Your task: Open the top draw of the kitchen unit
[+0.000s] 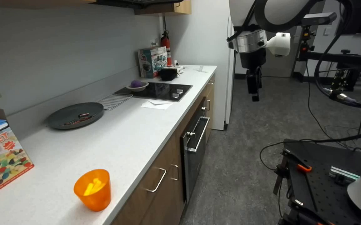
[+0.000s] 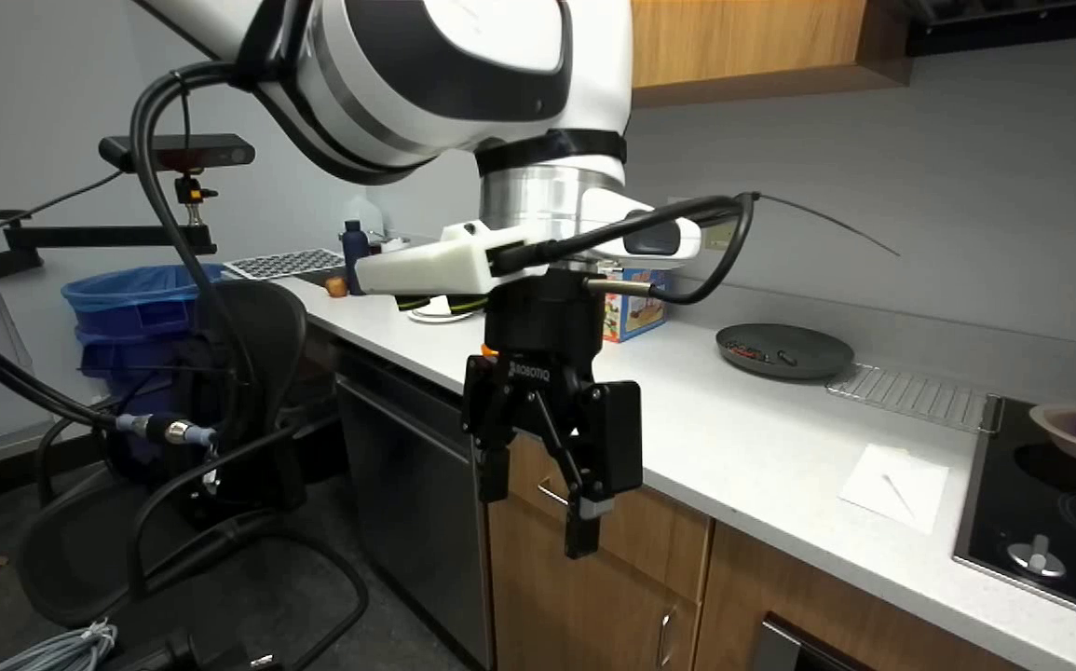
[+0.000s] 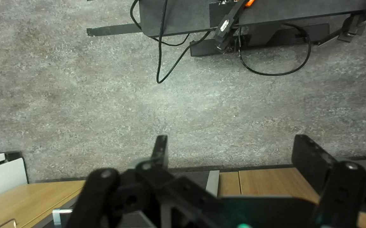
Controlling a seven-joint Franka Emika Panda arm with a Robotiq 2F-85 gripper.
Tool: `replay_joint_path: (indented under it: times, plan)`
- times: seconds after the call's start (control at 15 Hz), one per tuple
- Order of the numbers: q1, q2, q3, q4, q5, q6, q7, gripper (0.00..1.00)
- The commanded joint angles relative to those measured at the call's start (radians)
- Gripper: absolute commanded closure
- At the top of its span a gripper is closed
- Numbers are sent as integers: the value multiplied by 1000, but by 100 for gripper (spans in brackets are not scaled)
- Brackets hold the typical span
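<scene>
We find the black two-fingered gripper (image 3: 231,142) spread wide and empty over mottled grey floor (image 3: 208,95), apart from the closed, shallow brown-wood top drawer (image 2: 659,542) of the long, white-topped wooden kitchen unit (image 1: 133,134). We do best to meet the drawer's slim silver metal bar handle (image 1: 159,181) squarely, clasp mid-bar and pull straight out

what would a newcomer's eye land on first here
Probably the open gripper, hanging in mid-air in front of the kitchen unit. Next, perhaps, the bright orange cup near the front edge of the countertop, and a round purple thing in a shallow bowl on the black hob.
</scene>
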Motion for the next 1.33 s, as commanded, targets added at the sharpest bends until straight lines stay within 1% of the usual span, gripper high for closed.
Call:
replay_joint_path:
  times: [0.0, 1.0, 1.27]
  plan:
    - [10, 0, -9, 2, -2, -4, 2, 0]
    - [10, 0, -9, 2, -2, -4, 2, 0]
    - [51, 8, 23, 5, 31, 8, 27, 0]
